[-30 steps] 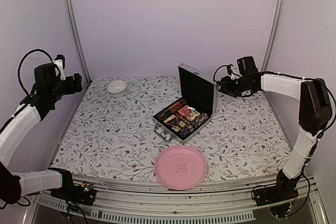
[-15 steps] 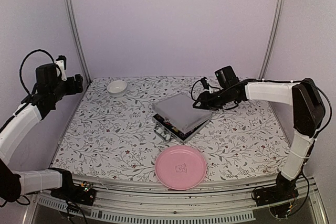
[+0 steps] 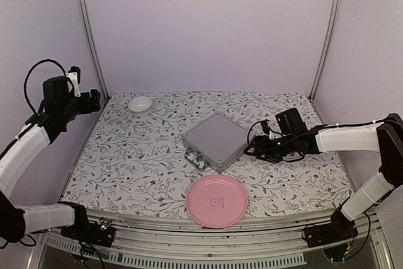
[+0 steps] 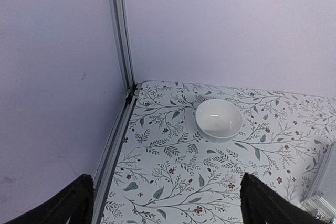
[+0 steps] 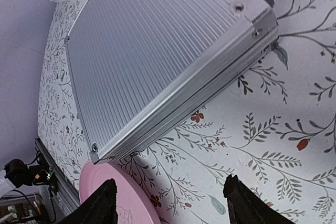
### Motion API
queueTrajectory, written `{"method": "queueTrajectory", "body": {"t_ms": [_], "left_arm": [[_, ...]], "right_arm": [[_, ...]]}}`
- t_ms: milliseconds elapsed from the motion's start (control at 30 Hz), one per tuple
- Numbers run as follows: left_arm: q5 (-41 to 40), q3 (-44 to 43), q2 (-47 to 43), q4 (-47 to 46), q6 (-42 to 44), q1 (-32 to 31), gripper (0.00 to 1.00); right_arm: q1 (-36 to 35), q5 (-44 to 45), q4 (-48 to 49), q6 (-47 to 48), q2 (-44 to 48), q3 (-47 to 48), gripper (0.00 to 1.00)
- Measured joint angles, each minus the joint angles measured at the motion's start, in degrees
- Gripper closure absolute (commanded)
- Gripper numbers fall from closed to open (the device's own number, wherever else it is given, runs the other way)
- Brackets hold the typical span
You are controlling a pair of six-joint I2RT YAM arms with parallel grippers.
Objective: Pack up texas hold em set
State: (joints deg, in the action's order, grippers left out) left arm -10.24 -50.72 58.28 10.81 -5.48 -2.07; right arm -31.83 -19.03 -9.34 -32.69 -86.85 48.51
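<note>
Case (image 3: 215, 141) lay shut; my right gripper (image 5: 167, 203) hovered just beside it, spread apart; my left gripper (image 4: 165, 200) gaped wide too.

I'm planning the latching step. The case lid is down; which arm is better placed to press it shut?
Right, probably. The right gripper, open, sits low beside the case, facing it. The left gripper is raised by the far-left wall near the bowl, well away from the case.

The case (image 3: 216, 141) lid, upright before, now lies shut.
</note>
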Motion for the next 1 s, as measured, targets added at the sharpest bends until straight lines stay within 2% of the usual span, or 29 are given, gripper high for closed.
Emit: {"method": "queueTrajectory", "body": {"t_ms": [133, 433, 767, 1000], "left_arm": [[0.8, 0.0, 0.0, 0.0, 0.0, 0.0, 0.03], [1.0, 0.0, 0.0, 0.0, 0.1, 0.0, 0.03], [3.8, 0.0, 0.3, -0.2, 0.4, -1.3, 0.04], [4.5, -0.4, 2.1, 0.3, 0.1, -8.3, 0.04]], "right_arm": [[0.0, -2.0, 10.0, -8.9, -2.2, -6.9, 0.26], [0.0, -2.8, 22.5, -15.1, -9.8, -3.4, 0.27], [0.5, -1.5, 22.8, -13.9, -19.8, 6.6, 0.32], [3.0, -1.0, 20.3, -8.7, -29.4, 18.9, 0.32]]}}
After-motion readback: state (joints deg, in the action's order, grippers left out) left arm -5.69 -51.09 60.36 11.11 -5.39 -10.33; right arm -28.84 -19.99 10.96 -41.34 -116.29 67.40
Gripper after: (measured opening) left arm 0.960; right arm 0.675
